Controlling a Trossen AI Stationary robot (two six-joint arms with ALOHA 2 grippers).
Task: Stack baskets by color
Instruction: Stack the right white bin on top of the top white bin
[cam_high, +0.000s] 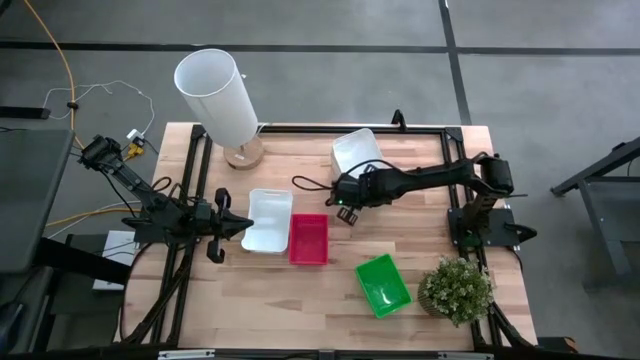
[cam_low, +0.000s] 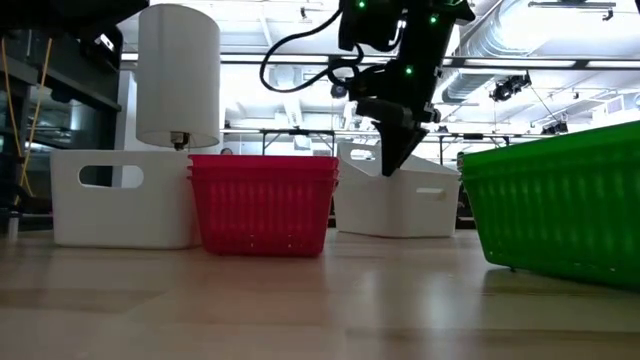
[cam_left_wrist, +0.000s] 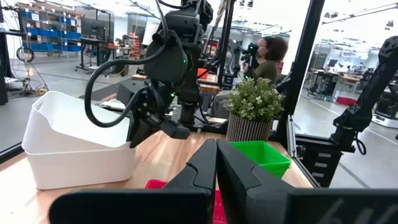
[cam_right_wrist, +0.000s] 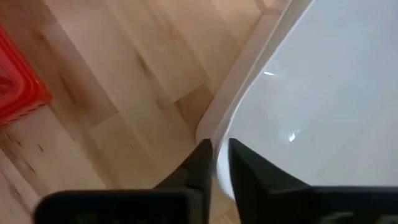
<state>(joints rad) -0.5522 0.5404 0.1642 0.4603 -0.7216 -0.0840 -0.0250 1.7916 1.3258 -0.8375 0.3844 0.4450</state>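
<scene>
A white basket (cam_high: 357, 150) stands on its bottom at the table's far middle. My right gripper (cam_high: 346, 208) is shut on its rim and shows from the side in the low view (cam_low: 392, 165). Another white basket (cam_high: 270, 220) rests on the table beside a red basket (cam_high: 308, 240); in the low view the red basket (cam_low: 262, 205) shows several rims nested one in another. A green basket (cam_high: 383, 284) sits near the front right. My left gripper (cam_high: 235, 228) waits shut at the left, level, just short of the second white basket. My right gripper pinches the far white basket's rim (cam_right_wrist: 224, 118) at the corner nearest the red basket, one finger (cam_right_wrist: 249, 171) inside the basket and one outside. The fingers slant down from the table's right side. The basket's bottom (cam_low: 400, 232) is on the table.
A tall white cylinder (cam_high: 218, 95) stands at the far left on a round wooden foot. A small potted plant (cam_high: 456, 290) is at the front right corner. A person (cam_left_wrist: 270, 56) sits in the room beyond the table. Bare wood lies along the front edge.
</scene>
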